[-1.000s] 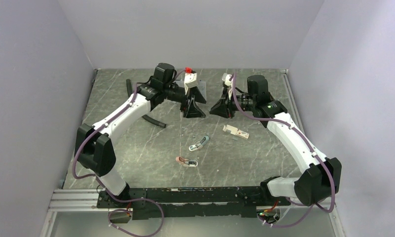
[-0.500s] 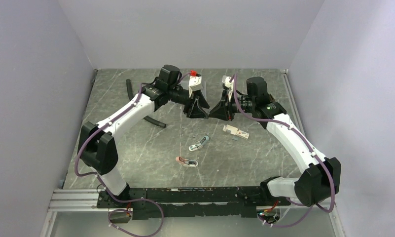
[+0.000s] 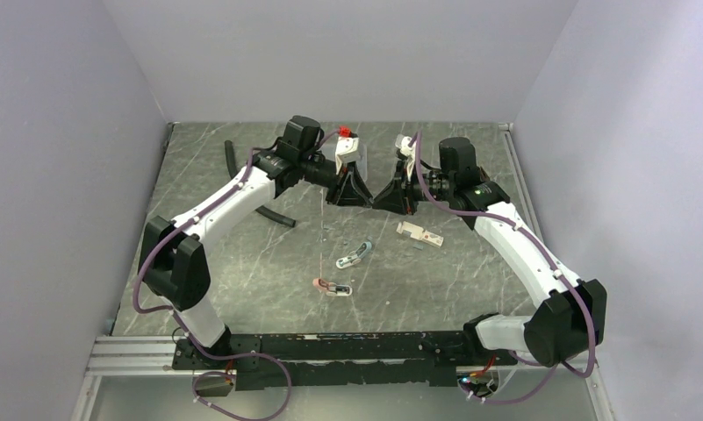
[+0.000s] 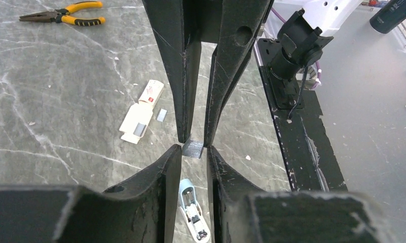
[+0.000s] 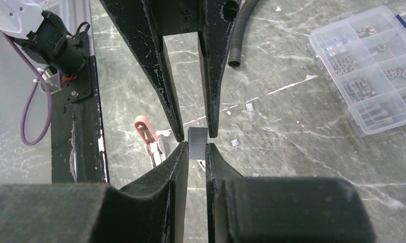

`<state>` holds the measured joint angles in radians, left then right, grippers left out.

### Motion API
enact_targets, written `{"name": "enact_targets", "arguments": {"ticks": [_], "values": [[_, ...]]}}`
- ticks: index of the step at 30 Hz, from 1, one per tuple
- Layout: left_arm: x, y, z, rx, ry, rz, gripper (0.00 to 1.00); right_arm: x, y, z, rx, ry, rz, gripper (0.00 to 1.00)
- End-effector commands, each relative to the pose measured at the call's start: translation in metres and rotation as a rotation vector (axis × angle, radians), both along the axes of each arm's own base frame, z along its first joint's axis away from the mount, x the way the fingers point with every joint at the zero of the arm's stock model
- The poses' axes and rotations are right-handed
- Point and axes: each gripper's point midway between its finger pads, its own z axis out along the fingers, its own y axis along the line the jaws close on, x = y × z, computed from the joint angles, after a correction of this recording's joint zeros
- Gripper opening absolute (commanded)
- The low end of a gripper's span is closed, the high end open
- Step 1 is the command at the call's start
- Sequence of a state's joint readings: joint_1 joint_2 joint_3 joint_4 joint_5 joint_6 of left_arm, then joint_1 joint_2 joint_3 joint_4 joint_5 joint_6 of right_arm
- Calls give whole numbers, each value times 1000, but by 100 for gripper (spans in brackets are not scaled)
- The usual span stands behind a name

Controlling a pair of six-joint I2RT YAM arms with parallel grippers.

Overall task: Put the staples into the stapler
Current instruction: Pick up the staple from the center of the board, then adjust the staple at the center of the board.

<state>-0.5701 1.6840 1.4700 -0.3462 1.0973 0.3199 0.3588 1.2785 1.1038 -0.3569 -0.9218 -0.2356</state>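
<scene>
A short grey strip of staples (image 4: pixel 193 149) hangs in the air above the table, pinched in my right gripper. My left gripper (image 4: pixel 195 147) and right gripper (image 5: pixel 195 145) meet tip to tip (image 3: pixel 371 198) at the back middle. Only the right one's fingertips press the staples (image 5: pixel 197 142); the left one's are still closing around them. An opened blue stapler (image 3: pixel 355 255) lies on the table under them, and its open tray (image 4: pixel 193 215) shows between my left fingers. A pink stapler (image 3: pixel 332 287) lies open nearer the front and appears (image 5: pixel 149 139) left of my right fingers.
A flat white carton (image 3: pixel 419 234) with a red mark lies right of the blue stapler. Black hose pieces (image 3: pixel 273 215) lie at the left. A clear parts box (image 5: pixel 373 66) and loose staple bits (image 5: pixel 250 106) sit farther back. Pliers (image 4: pixel 64 12) lie at the side.
My left arm swung right until its fingertips met the right gripper's, then its jaws narrowed around the staple strip. The right arm kept still with its grip unchanged.
</scene>
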Motion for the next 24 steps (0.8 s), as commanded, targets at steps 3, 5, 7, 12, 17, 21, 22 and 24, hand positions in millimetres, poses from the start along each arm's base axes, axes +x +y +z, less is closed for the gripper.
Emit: {"name": "enact_targets", "arguments": {"ticks": [3,5,7,12,17,21,22,24], "values": [[-3,-2,10,-24,-15,-34,22,-1,3,13,26,-59,23,15],[-3,-2,10,-23,-13,-33,15,0,3,13,25,-58,21,15],[-3,-2,10,-23,-12,-31,9,0,3,13,25,-59,19,16],[0,-4,9,-17,31,-8,3,1,2,14,22,-63,12,34],[3,-5,7,0,148,68,3,10,-8,15,-32,-121,-57,58],[5,-3,6,29,315,155,3,17,-22,25,-97,-221,-119,63],[7,-2,6,40,369,185,3,17,-27,29,-112,-258,-136,64],[11,-1,4,65,500,237,3,17,-34,34,-144,-316,-159,63]]}}
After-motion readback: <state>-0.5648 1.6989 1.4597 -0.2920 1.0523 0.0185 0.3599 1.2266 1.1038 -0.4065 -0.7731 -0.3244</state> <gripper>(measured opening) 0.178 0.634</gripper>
